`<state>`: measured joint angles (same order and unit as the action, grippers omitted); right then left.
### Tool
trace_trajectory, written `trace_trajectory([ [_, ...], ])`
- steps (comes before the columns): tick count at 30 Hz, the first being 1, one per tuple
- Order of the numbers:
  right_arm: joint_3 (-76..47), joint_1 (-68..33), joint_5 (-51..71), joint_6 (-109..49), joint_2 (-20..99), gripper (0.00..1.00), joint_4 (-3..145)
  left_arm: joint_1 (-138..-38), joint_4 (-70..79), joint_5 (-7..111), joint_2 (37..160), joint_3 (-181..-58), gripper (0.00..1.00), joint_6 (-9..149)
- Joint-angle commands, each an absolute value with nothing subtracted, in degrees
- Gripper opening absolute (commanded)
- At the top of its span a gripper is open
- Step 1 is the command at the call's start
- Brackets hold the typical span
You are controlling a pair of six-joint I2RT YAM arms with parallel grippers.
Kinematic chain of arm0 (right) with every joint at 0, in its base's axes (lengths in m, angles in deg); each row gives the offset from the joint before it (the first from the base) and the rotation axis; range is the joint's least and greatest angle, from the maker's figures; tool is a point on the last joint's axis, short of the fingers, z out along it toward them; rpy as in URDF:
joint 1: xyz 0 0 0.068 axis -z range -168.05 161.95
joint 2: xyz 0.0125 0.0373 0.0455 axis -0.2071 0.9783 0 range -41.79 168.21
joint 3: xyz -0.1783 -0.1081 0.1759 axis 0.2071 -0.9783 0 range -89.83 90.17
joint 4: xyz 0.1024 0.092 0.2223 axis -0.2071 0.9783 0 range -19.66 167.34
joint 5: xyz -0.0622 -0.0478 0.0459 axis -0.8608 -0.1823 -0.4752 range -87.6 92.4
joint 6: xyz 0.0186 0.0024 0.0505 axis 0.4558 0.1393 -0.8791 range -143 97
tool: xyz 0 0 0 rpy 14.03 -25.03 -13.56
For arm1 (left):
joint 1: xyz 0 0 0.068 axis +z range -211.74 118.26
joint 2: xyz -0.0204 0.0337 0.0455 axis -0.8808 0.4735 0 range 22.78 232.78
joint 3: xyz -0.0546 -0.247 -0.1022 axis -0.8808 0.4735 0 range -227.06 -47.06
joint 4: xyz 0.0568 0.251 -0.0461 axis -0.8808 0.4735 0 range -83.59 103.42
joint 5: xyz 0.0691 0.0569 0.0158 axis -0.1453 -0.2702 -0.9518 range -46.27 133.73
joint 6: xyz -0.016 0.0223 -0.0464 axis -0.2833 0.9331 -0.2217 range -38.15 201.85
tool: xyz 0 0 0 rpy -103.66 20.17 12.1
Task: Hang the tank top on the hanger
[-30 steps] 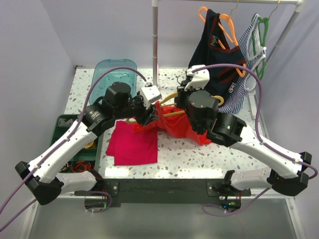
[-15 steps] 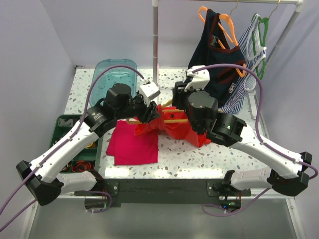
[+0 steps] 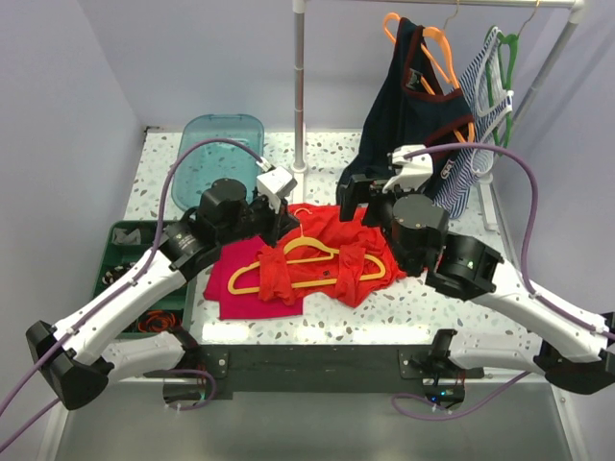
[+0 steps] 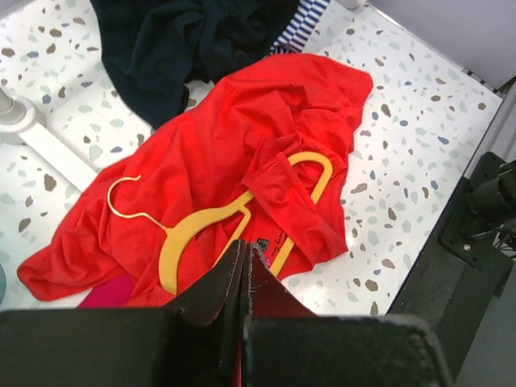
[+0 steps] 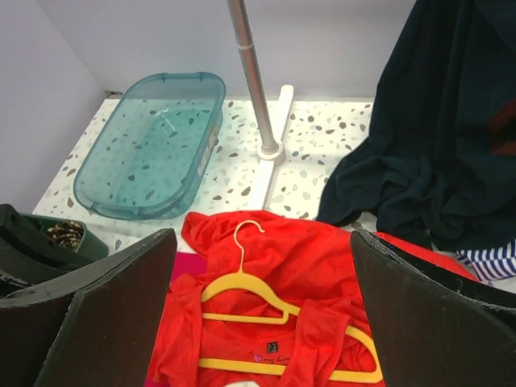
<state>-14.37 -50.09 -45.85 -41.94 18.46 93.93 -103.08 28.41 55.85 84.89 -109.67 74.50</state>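
Both arms have backed off, folks, and the bundle that was bunched up between them half a second ago is now down on the table (image 3: 384, 317): the tank top (image 3: 336, 252) has dropped and spread out at the centre of the overhead view, while the right arm has shifted slightly to the right. Lying on that red-orange fabric is the hanger (image 3: 309, 261), pale yellow, with its hook pointing toward the far edge; the right wrist view shows the hanger (image 5: 242, 286) with a fold of the tank top (image 5: 298, 258) crossing over its lower bar. The left wrist view tells the same story: the hanger (image 4: 201, 226) runs diagonally across the tank top (image 4: 210, 153), one end tucked under a red fold. The left gripper (image 3: 282, 223) hovers at the garment's upper-left edge, and up close the left gripper (image 4: 244, 250) has its fingers pressed tight together. The right gripper (image 3: 365, 197) sits above the top's far right corner, and from its own camera the right gripper (image 5: 262, 234) is spread wide, gripping nothing. The tank top's left edge overlaps the magenta cloth (image 3: 226, 288). Upper left, the teal bin (image 5: 153, 145); beside it the rack pole (image 5: 250, 72); upper right, the navy top (image 5: 435, 121).
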Motion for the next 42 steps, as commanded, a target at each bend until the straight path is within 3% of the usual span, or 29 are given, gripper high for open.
trace_trajectory([
  [1, -17.66, -50.18, -45.41, -46.80, 19.11, 0.93, 96.35, -103.14, 26.27, 50.61, 85.01, -107.18, 0.00, 72.36],
  [3, -20.47, -50.10, -44.53, -47.78, 20.08, 0.93, 95.74, -103.05, 27.94, 48.93, 84.75, -107.01, 0.00, 70.52],
  [8, -24.69, -44.05, -32.28, -51.91, 25.69, 0.80, 91.01, -102.26, 37.06, 28.71, 84.30, -109.46, 0.02, 60.24],
  [9, -25.05, -41.77, -22.83, -52.52, 27.27, 0.75, 89.69, -102.08, 38.48, 26.35, 84.48, -110.86, 0.15, 59.45],
  [11, -23.22, -36.75, -14.86, -53.32, 32.53, 0.70, 88.09, -101.12, 40.51, 26.06, 84.39, -111.75, 0.18, 58.56],
  [12, -21.81, -36.13, -10.30, -53.32, 38.39, 0.60, 87.92, -100.59, 40.69, 26.59, 84.31, -112.45, 0.23, 58.47],
  [15, -15.66, -34.89, -5.87, -53.23, 49.74, 0.45, 87.21, -97.87, 40.61, 29.13, 84.04, -113.50, 0.31, 58.03],
  [25, -7.92, -34.89, -6.74, -54.99, 62.78, 0.31, 89.67, -94.96, 40.43, 34.06, 84.30, -115.09, 0.35, 59.97],
  [42, -4.49, -34.80, -13.59, -54.46, 70.09, 0.29, 92.40, -94.70, 39.81, 36.52, 84.22, -113.77, 0.35, 60.23],
])
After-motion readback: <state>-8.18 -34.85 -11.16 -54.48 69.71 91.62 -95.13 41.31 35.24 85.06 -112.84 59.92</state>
